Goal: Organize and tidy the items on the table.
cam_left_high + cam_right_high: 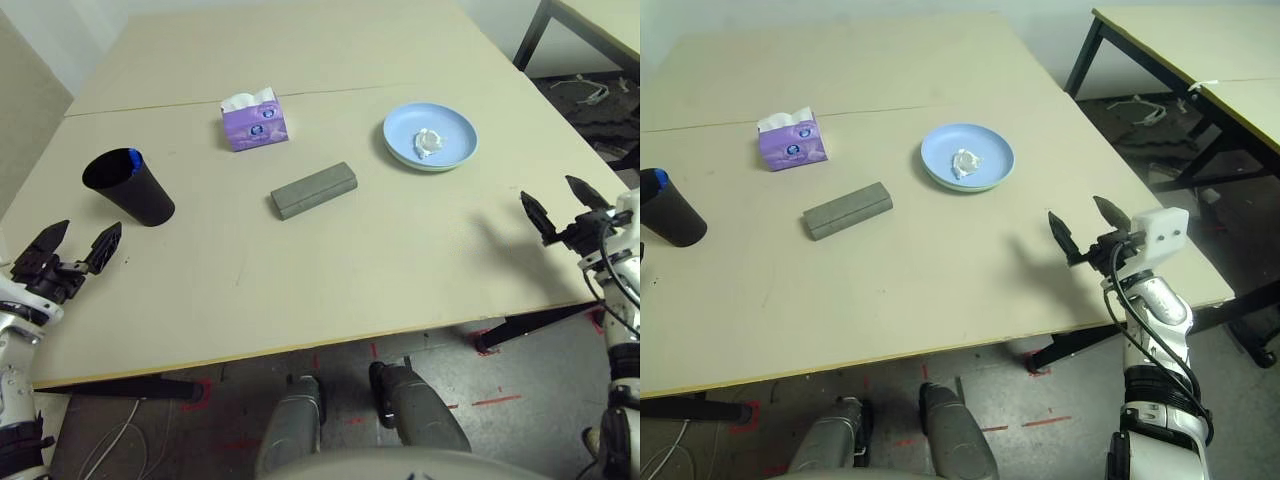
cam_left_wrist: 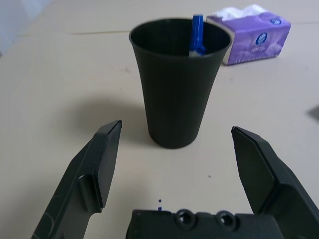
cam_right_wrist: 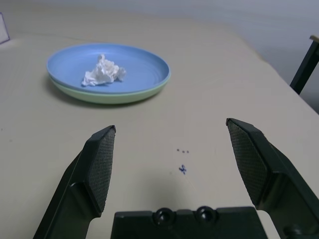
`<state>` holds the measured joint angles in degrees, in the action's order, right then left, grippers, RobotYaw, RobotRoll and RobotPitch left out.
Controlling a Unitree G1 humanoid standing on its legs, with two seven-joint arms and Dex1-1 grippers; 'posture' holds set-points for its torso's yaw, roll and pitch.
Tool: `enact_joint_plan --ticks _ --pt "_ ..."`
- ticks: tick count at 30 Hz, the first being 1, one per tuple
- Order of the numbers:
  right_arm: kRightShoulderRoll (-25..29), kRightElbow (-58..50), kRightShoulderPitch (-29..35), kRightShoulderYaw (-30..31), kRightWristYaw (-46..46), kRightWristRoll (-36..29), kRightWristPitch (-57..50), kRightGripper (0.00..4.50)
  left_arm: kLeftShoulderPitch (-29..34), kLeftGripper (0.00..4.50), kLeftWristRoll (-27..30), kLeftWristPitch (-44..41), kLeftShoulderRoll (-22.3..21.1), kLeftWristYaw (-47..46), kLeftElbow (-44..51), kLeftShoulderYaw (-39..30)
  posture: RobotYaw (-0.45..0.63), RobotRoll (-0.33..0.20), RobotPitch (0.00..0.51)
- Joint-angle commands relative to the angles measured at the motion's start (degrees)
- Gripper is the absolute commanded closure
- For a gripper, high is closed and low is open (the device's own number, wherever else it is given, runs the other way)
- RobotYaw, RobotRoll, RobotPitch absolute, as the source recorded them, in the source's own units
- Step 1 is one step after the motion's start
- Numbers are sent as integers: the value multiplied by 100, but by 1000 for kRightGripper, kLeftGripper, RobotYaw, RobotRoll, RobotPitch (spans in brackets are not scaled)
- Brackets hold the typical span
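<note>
The pale beige surface [image 1: 330,270] carries a black cup [image 1: 130,187] near its left side, upright, with a blue-capped marker [image 2: 197,35] standing inside against the rim. Behind and to the right of the cup sits a purple tissue pack [image 1: 255,120], just in front of the thin seam. A grey glasses case [image 1: 314,190] lies flat near the middle, set at a slant. Further right, the light-blue plate [image 3: 144,67] is stacked on the light-green plate [image 3: 109,95], and a crumpled white paper wad [image 3: 103,72] rests on the blue one. The left tool [image 1: 77,248] hovers just in front of the cup, fingers spread wide and holding nothing. The right tool [image 1: 1087,227] hangs over the surface's right edge, well short of the plates, also spread wide and empty
</note>
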<state>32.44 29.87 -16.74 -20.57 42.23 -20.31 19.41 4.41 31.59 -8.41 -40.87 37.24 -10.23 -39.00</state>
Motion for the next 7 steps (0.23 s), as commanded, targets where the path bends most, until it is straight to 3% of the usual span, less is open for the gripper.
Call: enact_joint_plan --ticks 1,7 --pt "-34 -65 114 26 48 -44 -90 0 223 23 -21 -107 22 -37 141 -113 -118 0 211" --pt "-163 -11 1 82 5 -8 -109 0 350 23 -27 -150 -22 -95 226 -198 -104 0 199"
